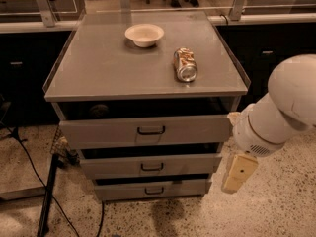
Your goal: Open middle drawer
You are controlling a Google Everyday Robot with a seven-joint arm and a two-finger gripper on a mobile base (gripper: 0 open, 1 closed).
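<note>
The middle drawer is a grey metal front with a small dark loop handle at its centre. It sits between the wider top drawer and the smaller bottom drawer of a grey cabinet. All three fronts are stepped, each one set further back than the one above. My gripper hangs from the white arm just right of the cabinet, level with the middle and bottom drawers. It is apart from the handle and touches nothing.
A white bowl and a drinks can lying on its side rest on the cabinet top. Dark counters run behind. Black cables and a stand leg lie on the speckled floor at the left.
</note>
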